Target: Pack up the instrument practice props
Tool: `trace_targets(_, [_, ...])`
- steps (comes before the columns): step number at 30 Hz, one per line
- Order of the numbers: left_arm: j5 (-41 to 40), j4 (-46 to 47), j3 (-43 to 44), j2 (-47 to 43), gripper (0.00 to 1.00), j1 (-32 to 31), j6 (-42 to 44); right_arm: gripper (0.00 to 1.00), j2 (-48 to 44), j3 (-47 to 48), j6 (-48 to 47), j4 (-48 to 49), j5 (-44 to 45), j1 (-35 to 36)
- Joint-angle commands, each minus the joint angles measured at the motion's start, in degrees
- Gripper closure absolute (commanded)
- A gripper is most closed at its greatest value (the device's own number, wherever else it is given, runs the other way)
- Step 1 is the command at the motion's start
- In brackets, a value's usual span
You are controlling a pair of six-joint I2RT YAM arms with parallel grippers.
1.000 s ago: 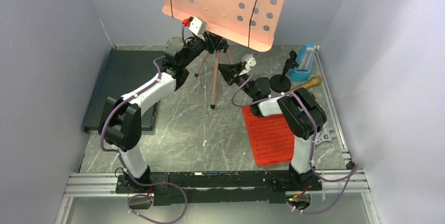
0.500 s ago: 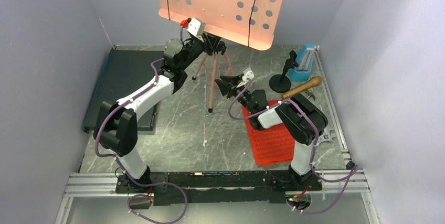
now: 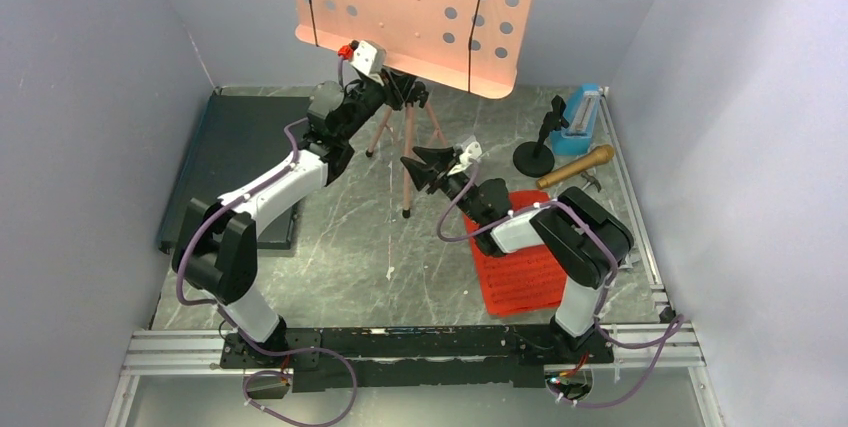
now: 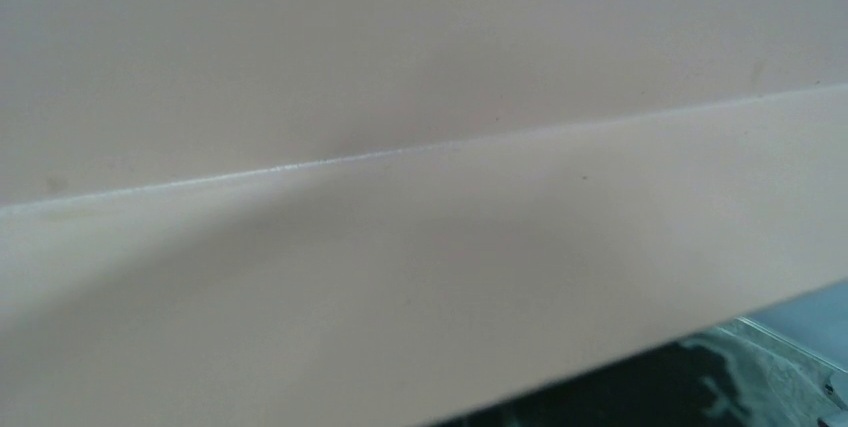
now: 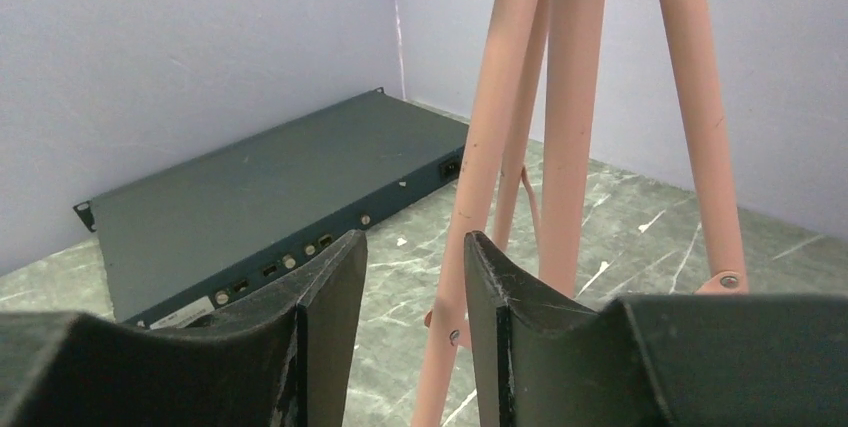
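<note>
1. Stand (image 3: 415, 7): it is at the back centre, with its desk high over the tripod. The left gripper (image 3: 398, 87) sits at the hub under the desk. I cannot tell whether it is clamped, because its wrist view is filled with pink. A loose or off-centre hold could let the top-heavy desk swing or tip the stand over.
2. Case (image 3: 240, 147): it lies flat at the left, where a toppling stand could strike it.
3. Legs (image 5: 570, 147): the right gripper (image 5: 415, 247) has its jaws apart and empty, just short of them. Closing on one leg alone could twist the tripod against the left arm.
4. Pages (image 3: 525, 267): they lie flat under the right arm, so a low elbow could drag them.
5. Metronome (image 3: 583, 117) and microphone (image 3: 575, 167): both are at the back right, where a swinging desk edge could knock them.
</note>
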Motion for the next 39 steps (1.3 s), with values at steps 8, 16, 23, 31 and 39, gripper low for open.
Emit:
trace_targets(8, [1.59,-1.61,-0.39,-5.94,0.97,-0.62,-0.77,0.86,3.99,5.13,-0.99,4.68,0.53,0.42])
trace_targets(16, [2.4,-4.69,-3.66,-10.45,0.97,-1.55,0.05,1.0,0.99,7.81,-5.53,2.6,-3.73,-0.16])
trace_targets(23, [0.44,-7.01,-5.37,-12.9,0.97,-1.72,0.92,0.97,-0.16,7.28,-3.11,1.89,-5.94,-0.61])
trace_targets(31, [0.51,-5.57,-6.65,-13.41,0.97,-1.67,-0.18,0.74,0.21,3.4,-1.15,3.85,-7.16,0.52])
trace_targets(39, [0.95,-4.61,-8.31,-13.86,0.97,-1.72,0.13,0.61,-5.25,-3.34,0.55,4.45,-10.72,1.0])
